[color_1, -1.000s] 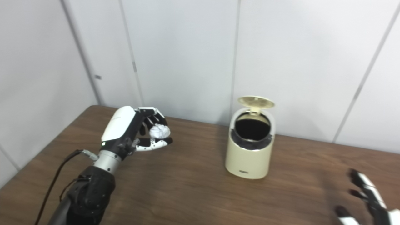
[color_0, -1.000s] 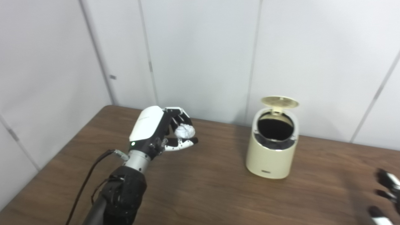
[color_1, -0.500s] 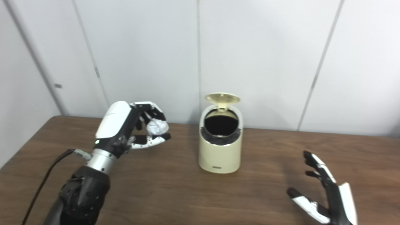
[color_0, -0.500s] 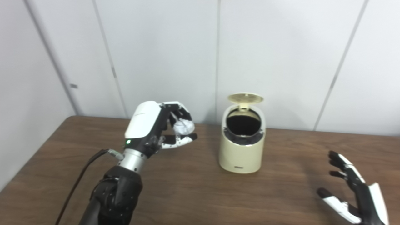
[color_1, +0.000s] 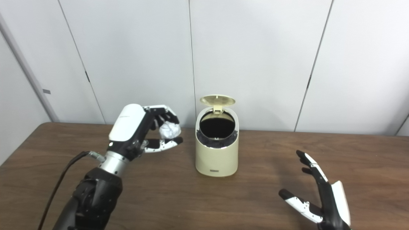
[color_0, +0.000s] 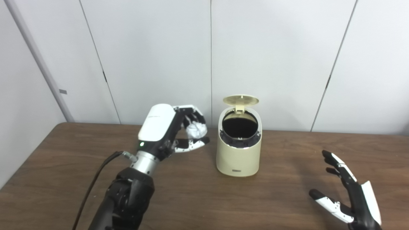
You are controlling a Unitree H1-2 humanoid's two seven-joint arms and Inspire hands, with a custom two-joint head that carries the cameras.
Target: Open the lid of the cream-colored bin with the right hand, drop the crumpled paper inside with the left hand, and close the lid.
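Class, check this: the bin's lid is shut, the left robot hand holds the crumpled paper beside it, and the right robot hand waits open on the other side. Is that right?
Not quite. The left eye view shows the lid raised above the cream-colored bin, not shut. The left robot hand does hold the crumpled paper beside it; the right robot hand waits open.

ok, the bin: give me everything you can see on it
The cream-colored bin is a small, rounded, smooth plastic-looking cylinder standing upright on the brown table, near the back wall. Its round lid is flipped up on a rear hinge, leaving the slanted, dark-rimmed mouth open; the inside looks black. A small dark label sits low on the front. Nothing touches it but the table; both hands are clear of it.
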